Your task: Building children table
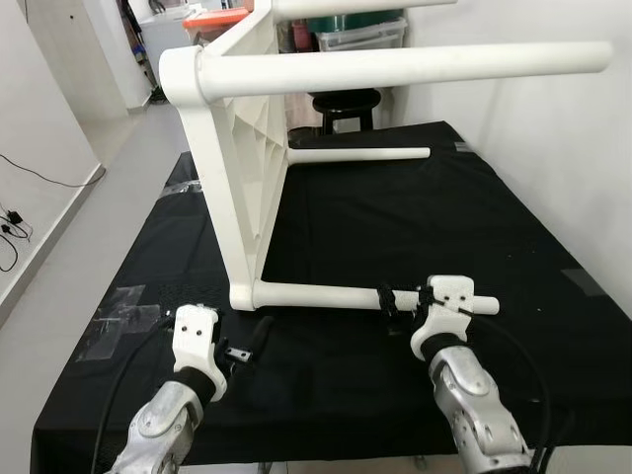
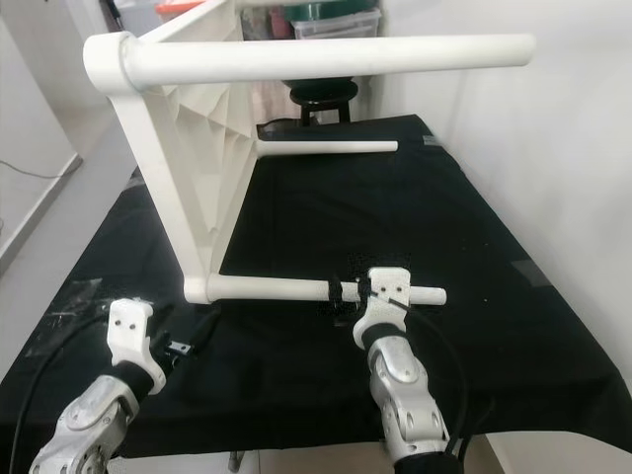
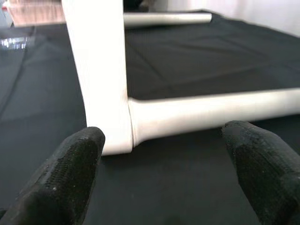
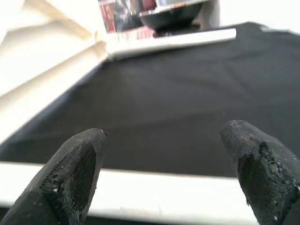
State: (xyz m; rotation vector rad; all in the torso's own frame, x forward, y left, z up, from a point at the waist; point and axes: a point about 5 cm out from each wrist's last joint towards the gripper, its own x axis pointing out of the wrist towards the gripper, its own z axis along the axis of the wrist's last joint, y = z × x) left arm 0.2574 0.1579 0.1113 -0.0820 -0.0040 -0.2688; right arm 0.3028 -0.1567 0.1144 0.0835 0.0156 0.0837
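Observation:
The white children's table [image 1: 237, 168] lies on its side on a black cloth, with its top standing on edge and its legs pointing right. The near lower leg [image 1: 326, 295] rests on the cloth. My right gripper [image 1: 406, 298] hovers over that leg near its free end, open, with the leg [image 4: 140, 190] crossing beneath its fingertips [image 4: 75, 168]. My left gripper [image 1: 247, 344] sits low on the cloth in front of the table's near corner, open. It points at the joint [image 3: 129, 124] where the leg meets the top. Neither gripper holds anything.
An upper leg [image 1: 415, 67] juts out to the right at head height, and a far lower leg [image 1: 360, 154] lies on the cloth. A black stool [image 1: 346, 104] and storage boxes [image 1: 360, 35] stand behind. A white wall runs along the right. Cables [image 1: 15, 222] hang against the wall at the left.

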